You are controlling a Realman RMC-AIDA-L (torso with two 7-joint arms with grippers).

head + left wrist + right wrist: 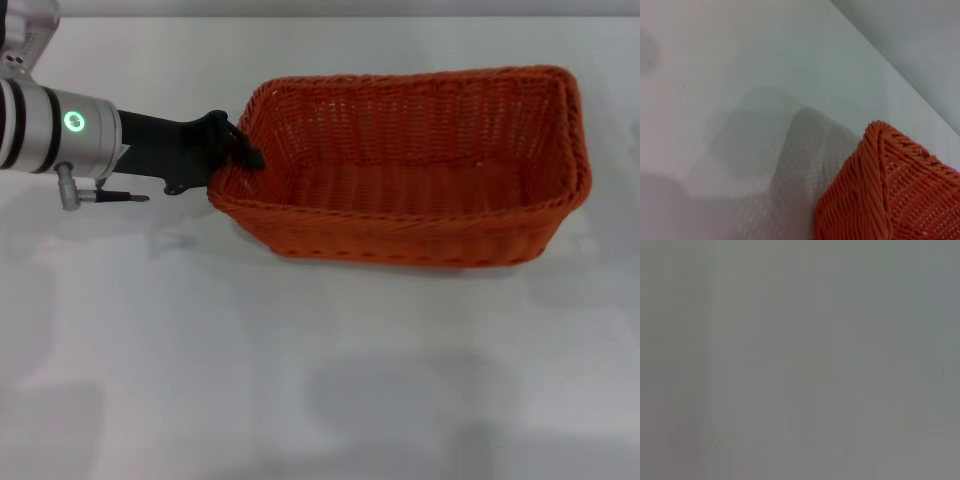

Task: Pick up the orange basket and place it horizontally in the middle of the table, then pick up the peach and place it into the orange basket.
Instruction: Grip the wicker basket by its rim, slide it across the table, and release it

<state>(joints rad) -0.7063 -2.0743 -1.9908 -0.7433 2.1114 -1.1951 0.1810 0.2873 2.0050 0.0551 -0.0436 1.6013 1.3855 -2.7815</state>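
Observation:
The orange basket (410,165) lies lengthwise across the upper middle of the head view, open side up and empty. It seems to hang a little above the white table (180,350), with a faint shadow lying nearer the front. My left gripper (245,152) reaches in from the left and is shut on the braided rim of the basket's left end. In the left wrist view a corner of the orange basket (880,200) fills the lower right. The peach is out of view in the head view. My right gripper does not show.
The table's far edge (320,16) runs along the top of the head view. The left arm's silver forearm (60,128) crosses the upper left corner. The right wrist view is a plain grey surface.

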